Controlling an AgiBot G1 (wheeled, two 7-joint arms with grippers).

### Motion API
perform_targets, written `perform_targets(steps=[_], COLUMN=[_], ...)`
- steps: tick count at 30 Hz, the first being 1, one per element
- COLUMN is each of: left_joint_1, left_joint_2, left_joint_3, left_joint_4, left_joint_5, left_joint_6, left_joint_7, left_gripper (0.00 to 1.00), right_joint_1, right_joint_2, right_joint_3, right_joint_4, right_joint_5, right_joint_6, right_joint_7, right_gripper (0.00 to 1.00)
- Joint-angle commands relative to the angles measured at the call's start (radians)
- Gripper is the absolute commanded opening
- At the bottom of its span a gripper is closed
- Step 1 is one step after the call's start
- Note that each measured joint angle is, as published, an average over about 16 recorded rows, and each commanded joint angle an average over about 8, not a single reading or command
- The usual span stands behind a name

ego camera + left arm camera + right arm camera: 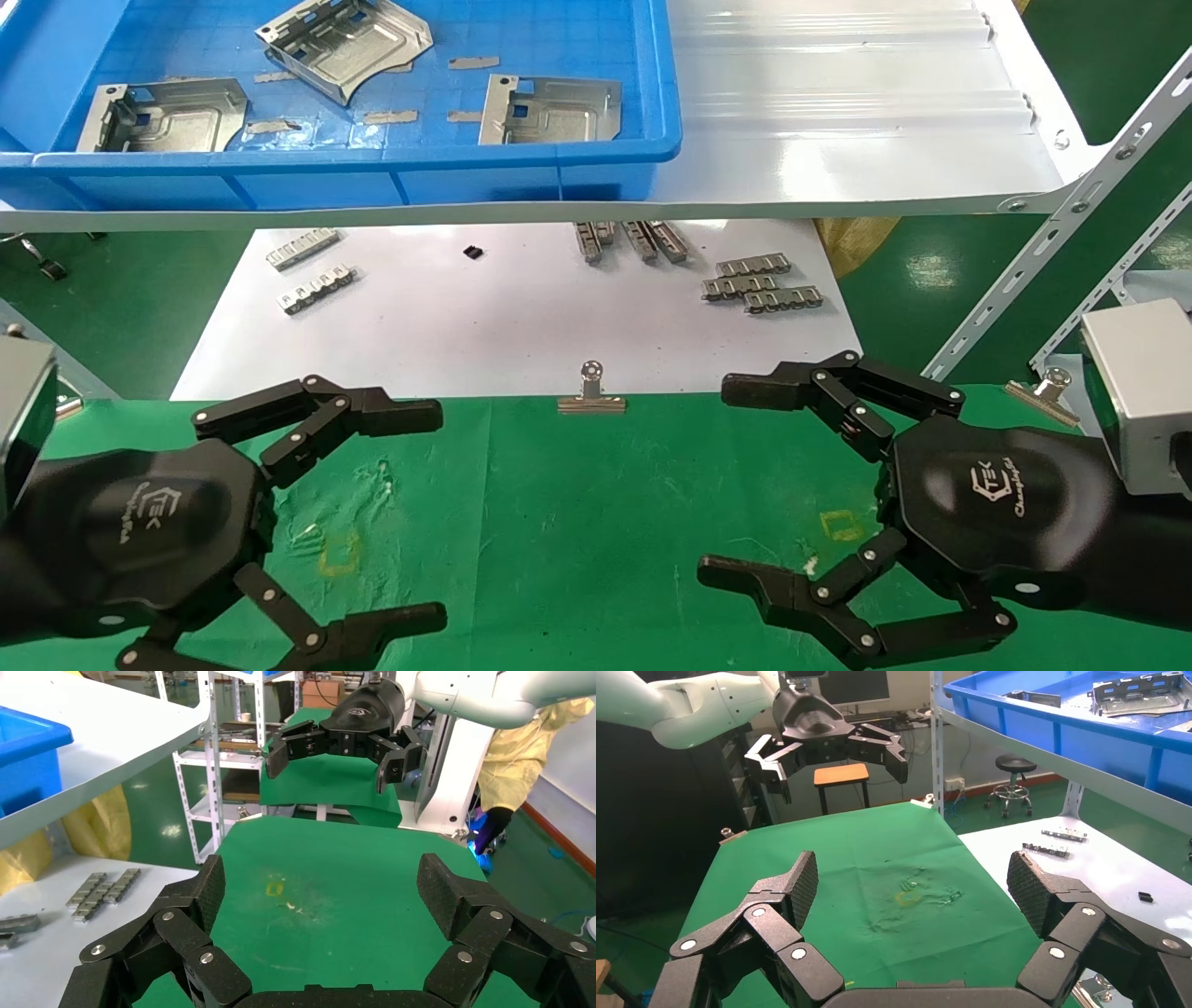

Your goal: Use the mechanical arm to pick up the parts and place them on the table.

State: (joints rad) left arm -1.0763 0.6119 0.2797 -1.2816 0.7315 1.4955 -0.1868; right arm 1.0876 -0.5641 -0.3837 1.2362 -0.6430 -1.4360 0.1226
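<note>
Three silvery sheet-metal parts lie in a blue tray [372,163] on the white shelf: one at the left [168,116], one tilted at the back [345,42], one at the right [551,110]. Two of them show in the right wrist view [1137,692]. My left gripper [430,514] hovers open and empty over the left of the green table [596,522]. My right gripper [724,477] hovers open and empty over its right side. Both face each other, and each wrist view shows its own wide-open jaws [320,888] [912,885] with only green cloth between.
The glossy white shelf [838,140] overhangs a white sheet [521,326] bearing small ribbed strips [759,284]. Binder clips [590,391] [1048,387] hold the cloth's far edge. Yellow square marks [340,552] [843,525] sit on the cloth. A slotted shelf strut [1052,242] rises at the right.
</note>
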Motion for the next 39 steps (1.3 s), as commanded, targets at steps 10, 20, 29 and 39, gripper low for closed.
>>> perform_targets(steps=[10,20,29,39], left_joint_1=[0.0,0.0,0.0,0.0], left_joint_2=[0.0,0.0,0.0,0.0], left_joint_3=[0.0,0.0,0.0,0.0], left_joint_4=[0.0,0.0,0.0,0.0], left_joint_5=[0.0,0.0,0.0,0.0], left_joint_6=[0.0,0.0,0.0,0.0], left_joint_7=[0.0,0.0,0.0,0.0], left_gripper=[1.0,1.0,1.0,1.0], right_joint_1=[0.0,0.0,0.0,0.0], right_joint_2=[0.0,0.0,0.0,0.0], right_joint_3=[0.0,0.0,0.0,0.0], right_joint_4=[0.0,0.0,0.0,0.0], right_joint_5=[0.0,0.0,0.0,0.0], right_joint_6=[0.0,0.0,0.0,0.0], right_joint_7=[0.0,0.0,0.0,0.0], right_gripper=[0.98,0.0,0.0,0.0])
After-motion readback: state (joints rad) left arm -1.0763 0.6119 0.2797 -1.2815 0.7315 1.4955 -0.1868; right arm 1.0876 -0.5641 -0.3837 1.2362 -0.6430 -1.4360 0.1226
